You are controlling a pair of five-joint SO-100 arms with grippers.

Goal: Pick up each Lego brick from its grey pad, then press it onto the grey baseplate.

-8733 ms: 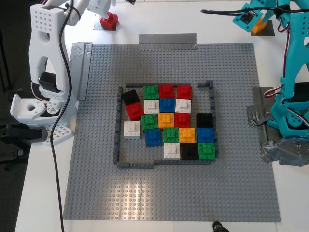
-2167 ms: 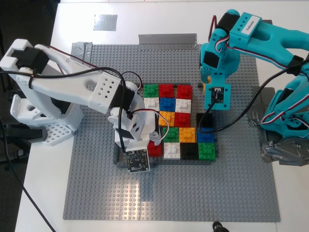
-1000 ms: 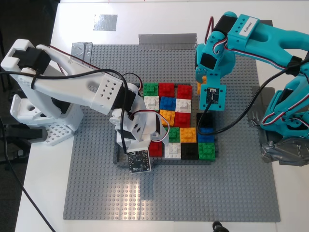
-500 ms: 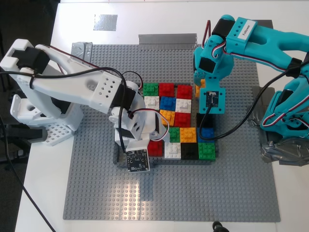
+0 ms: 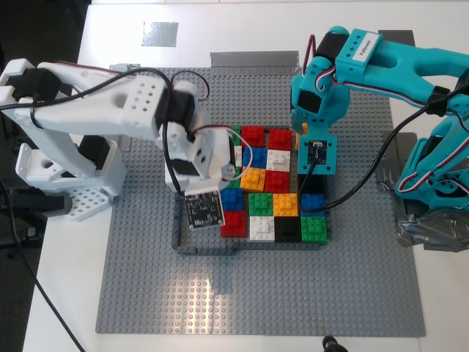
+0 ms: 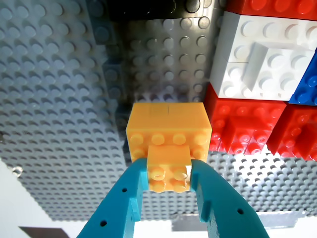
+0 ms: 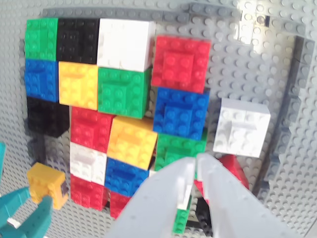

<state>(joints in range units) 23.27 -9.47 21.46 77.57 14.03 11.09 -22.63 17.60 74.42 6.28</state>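
White tabletop under the grey baseplate (image 5: pixel 352 293). My first gripper (image 6: pixel 168 173) is clamped on the orange brick (image 6: pixel 168 136), hovering over bare studs beside the white brick (image 6: pixel 255 54), ready to press down squarely. My second gripper (image 7: pixel 195 171) hangs empty, jaws nearly together, above the placed red brick (image 7: pixel 181 62). Open room beside the frame (image 5: pixel 205 249).

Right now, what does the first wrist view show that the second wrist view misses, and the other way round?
Only the first wrist view: my first pincer clamped on the raised top of the orange brick, over bare grey baseplate. Only the second wrist view: my second pincer, nothing visible between its fingers, plus the red brick and a lone white brick. Both: the orange brick in the teal pincer, and the baseplate.
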